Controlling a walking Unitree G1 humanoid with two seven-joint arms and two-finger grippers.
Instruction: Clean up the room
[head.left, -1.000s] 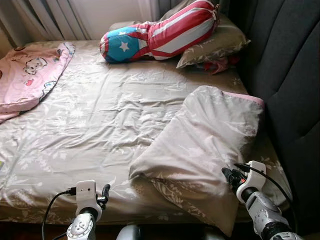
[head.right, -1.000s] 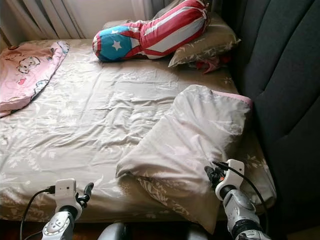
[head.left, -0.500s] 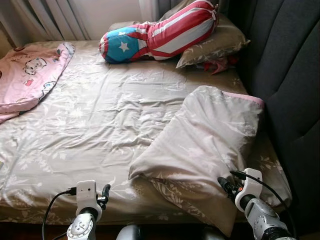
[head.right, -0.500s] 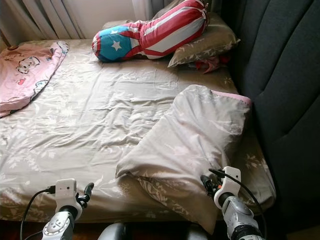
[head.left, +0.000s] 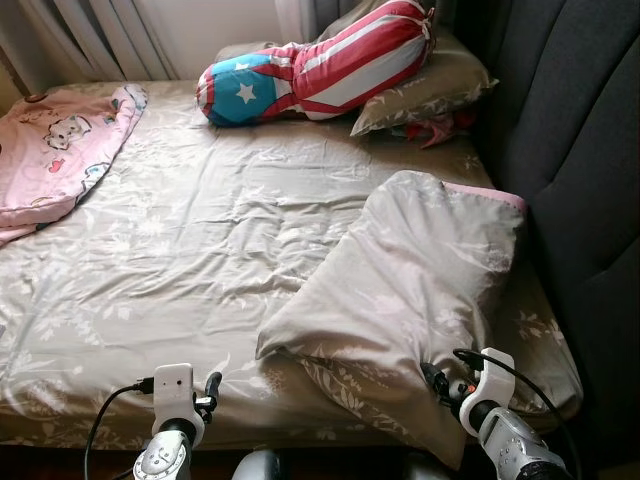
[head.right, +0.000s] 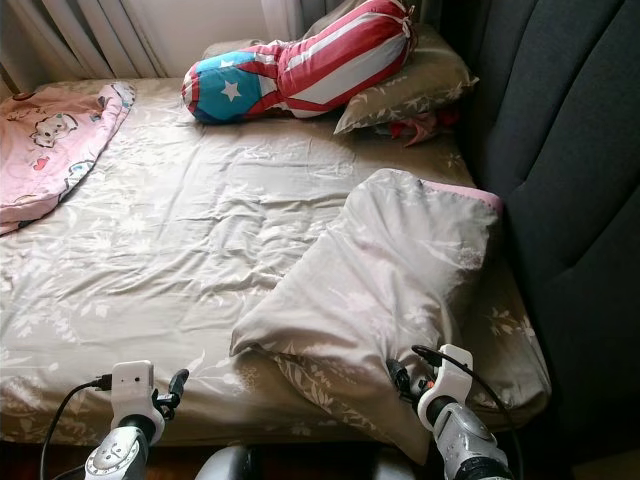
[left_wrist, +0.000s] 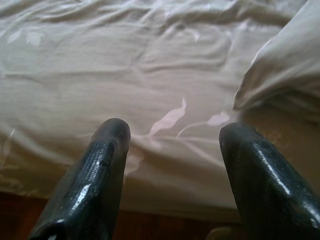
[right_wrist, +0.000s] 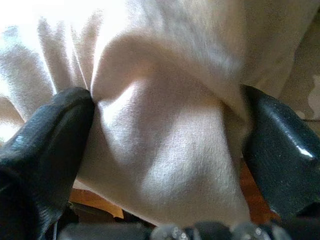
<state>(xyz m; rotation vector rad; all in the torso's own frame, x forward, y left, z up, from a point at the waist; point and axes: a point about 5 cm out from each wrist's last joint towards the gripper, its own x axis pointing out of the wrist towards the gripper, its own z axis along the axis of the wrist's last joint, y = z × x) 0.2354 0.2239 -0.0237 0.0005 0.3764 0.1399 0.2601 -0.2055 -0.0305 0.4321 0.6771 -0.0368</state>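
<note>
A grey floral pillow (head.left: 410, 280) lies askew on the right side of the bed (head.left: 180, 250), its near corner hanging over the front edge. My right gripper (head.left: 432, 378) is at that near corner. In the right wrist view its fingers (right_wrist: 45, 135) stand wide apart, open, with a fold of the pillow (right_wrist: 165, 125) bulging between them and touching both. My left gripper (head.left: 210, 385) hovers at the bed's front edge. It is open over the bare sheet (left_wrist: 165, 65), holding nothing.
A stars-and-stripes bolster (head.left: 310, 60) rests on a second grey pillow (head.left: 430, 90) at the head corner, beside a small red cloth (head.left: 435, 128). A pink blanket (head.left: 55, 150) lies far left. A dark padded headboard (head.left: 580, 150) runs along the right. Curtains (head.left: 90, 35) hang behind.
My right gripper has drawn back and down along the pillow toward its near corner. The left arm has barely moved. The pillow lies as before.
</note>
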